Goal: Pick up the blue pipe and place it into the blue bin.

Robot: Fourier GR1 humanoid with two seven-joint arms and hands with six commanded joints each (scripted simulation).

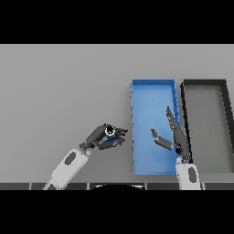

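Blue pipe [109, 132], apparently end-on, sits just left of the open rectangular blue bin [135, 137].

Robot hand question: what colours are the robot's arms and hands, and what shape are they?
Each arm is a rounded white tube with a grey oval patch. The left robot hand and right robot hand are dark, nearly black, with slim fingers and a thumb. No cables or markings show.

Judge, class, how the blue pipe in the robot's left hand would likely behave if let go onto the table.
The blue pipe looks short and round with a hollow end, so it would probably roll. It seems rigid, showing no bend inside the left hand. One hand encloses it, so it is likely light.
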